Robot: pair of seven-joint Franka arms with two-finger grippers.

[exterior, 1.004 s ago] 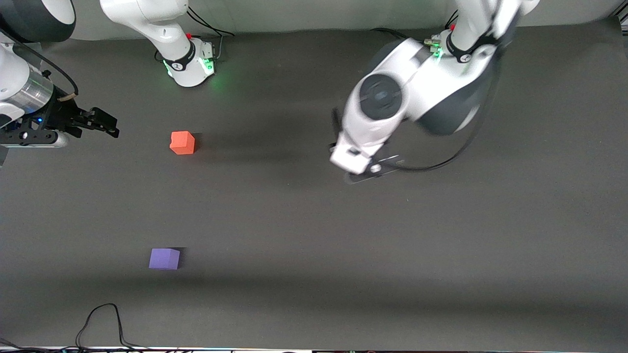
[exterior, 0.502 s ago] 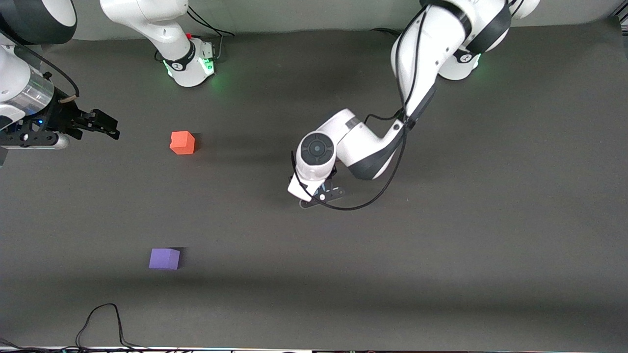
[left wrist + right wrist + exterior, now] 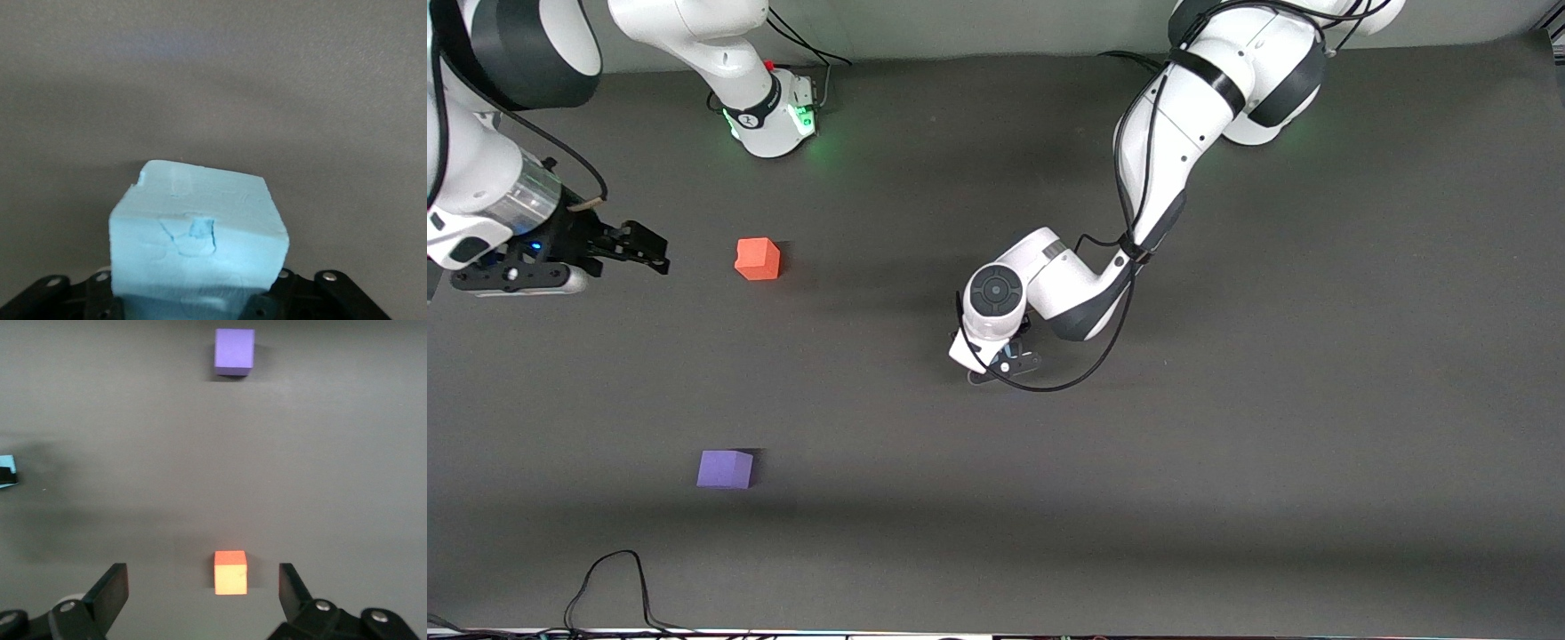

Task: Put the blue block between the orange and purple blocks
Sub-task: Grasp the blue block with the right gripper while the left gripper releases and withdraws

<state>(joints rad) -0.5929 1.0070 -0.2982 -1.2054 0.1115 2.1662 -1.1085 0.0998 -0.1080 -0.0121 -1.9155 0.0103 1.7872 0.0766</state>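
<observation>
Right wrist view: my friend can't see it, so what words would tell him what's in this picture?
An orange block sits on the dark table, seen between the two open fingers of the right gripper. A purple block sits farther off in line with it, and a bit of the blue block peeks in at the picture's edge.

A: How many cubes?
B: Three: one orange block (image 3: pixel 758 259), one purple block (image 3: pixel 725 469), one blue block (image 3: pixel 197 237).
A: And grippers?
B: Two, left gripper (image 3: pixel 1005 366) and right gripper (image 3: pixel 640 249). Cables (image 3: pixel 614 587) at the table edge: probably two.
</observation>
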